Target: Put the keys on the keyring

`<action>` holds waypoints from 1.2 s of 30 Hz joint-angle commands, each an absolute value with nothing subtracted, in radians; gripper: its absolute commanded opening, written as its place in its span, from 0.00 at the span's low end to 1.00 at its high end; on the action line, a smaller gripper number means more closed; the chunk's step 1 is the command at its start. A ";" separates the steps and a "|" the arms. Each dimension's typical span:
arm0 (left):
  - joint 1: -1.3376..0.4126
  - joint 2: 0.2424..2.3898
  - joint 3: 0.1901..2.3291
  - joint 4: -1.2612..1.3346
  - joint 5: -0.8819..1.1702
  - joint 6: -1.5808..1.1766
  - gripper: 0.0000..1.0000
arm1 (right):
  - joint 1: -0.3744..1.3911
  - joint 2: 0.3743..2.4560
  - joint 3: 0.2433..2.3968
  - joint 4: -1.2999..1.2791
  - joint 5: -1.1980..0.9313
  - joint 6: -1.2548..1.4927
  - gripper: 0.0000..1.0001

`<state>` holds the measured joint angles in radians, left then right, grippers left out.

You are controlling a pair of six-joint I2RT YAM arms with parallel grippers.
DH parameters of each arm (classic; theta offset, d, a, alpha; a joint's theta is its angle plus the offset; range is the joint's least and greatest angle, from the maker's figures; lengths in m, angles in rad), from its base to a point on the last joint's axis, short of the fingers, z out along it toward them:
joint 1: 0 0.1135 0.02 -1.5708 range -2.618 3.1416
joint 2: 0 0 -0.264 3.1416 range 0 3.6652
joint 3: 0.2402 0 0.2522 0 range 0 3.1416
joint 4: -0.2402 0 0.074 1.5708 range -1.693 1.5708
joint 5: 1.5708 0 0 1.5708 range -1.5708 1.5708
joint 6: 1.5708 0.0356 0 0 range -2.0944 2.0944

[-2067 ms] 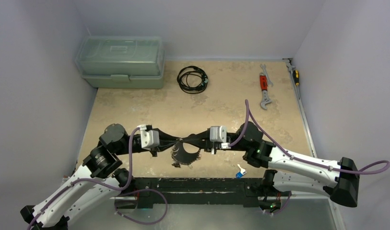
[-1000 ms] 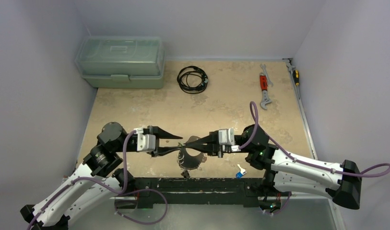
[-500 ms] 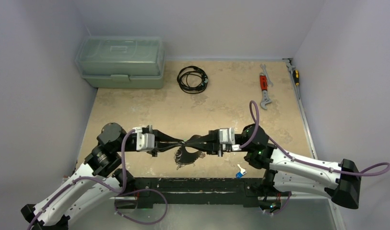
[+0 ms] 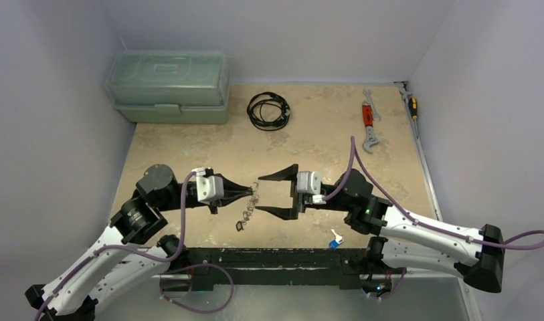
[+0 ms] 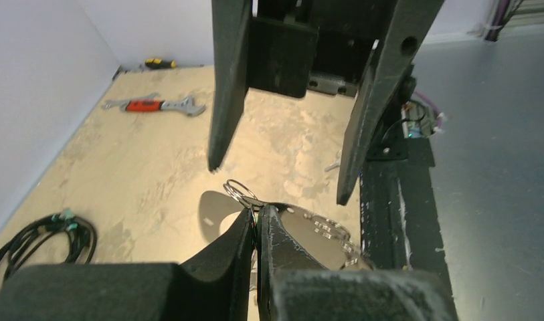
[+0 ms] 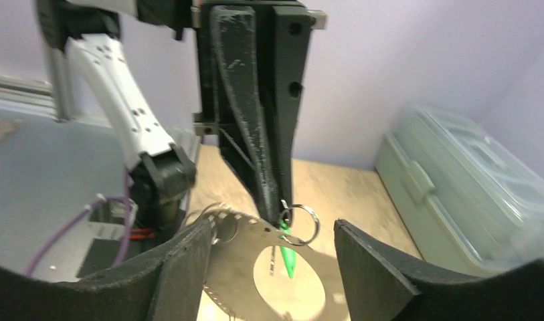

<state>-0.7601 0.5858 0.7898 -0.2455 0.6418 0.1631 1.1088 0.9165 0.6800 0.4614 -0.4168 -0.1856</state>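
One blue key (image 4: 334, 239) lies unthreaded on the table (image 4: 309, 140) while a green key (image 6: 286, 257) hangs from the keyring (image 6: 249, 234) pinched by the left gripper (image 5: 257, 212); the right gripper (image 6: 270, 227) gapes empty.

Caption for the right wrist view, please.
Left gripper pinching the keyring, green key dangling, framed by the open right gripper.

A pale green lidded plastic toolbox (image 4: 167, 85) is set at 11 o'clock on the sandy tabletop (image 4: 309, 150). A black coiled cable (image 4: 267, 110) is laid at 12 o'clock. A red-handled adjustable wrench (image 4: 368, 127) is seen at 1 o'clock, and a yellow-handled screwdriver (image 4: 411, 107) at 2 o'clock against the wall.
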 commanded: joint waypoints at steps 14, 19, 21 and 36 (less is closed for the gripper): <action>-0.761 0.681 0.805 -0.359 0.520 0.223 0.00 | 1.111 1.068 1.204 -0.383 -0.178 -0.487 0.65; -0.768 0.684 0.800 -0.356 0.604 0.214 0.00 | 1.110 1.089 1.272 -0.469 -0.290 -0.555 0.57; -0.772 0.687 0.813 -0.381 0.641 0.210 0.00 | 1.109 1.083 1.278 -0.501 -0.349 -0.573 0.58; -0.774 0.727 0.920 -0.516 0.795 0.173 0.00 | 1.109 1.152 1.242 -0.493 -0.492 -0.573 0.43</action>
